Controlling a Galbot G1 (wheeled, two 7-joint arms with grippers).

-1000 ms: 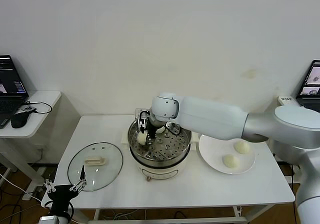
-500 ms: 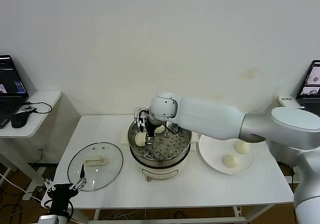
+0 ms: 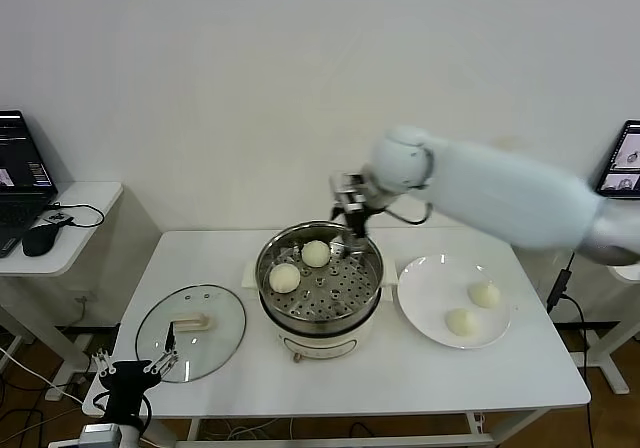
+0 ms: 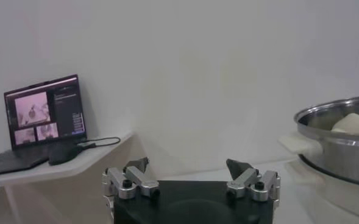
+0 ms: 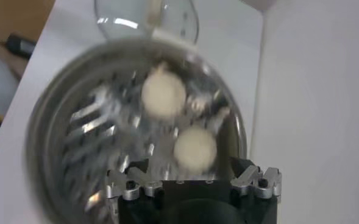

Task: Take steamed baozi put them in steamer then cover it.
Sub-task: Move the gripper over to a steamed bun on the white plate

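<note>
The steamer stands mid-table with two baozi on its perforated tray, one at the left and one at the back. Two more baozi lie on the white plate. My right gripper is open and empty, raised above the pot's back rim; its wrist view looks down on the two buns in the pot. The glass cover lies flat at the table's left. My left gripper is open, parked raised at the table's front left; its own view shows it too.
A side table at the left carries a laptop and a mouse. Another laptop stands at the far right. The wall is close behind the table.
My right gripper has let go of the second baozi at the tray's left and swung up and to the right, out of the pot. The left arm has barely moved.
</note>
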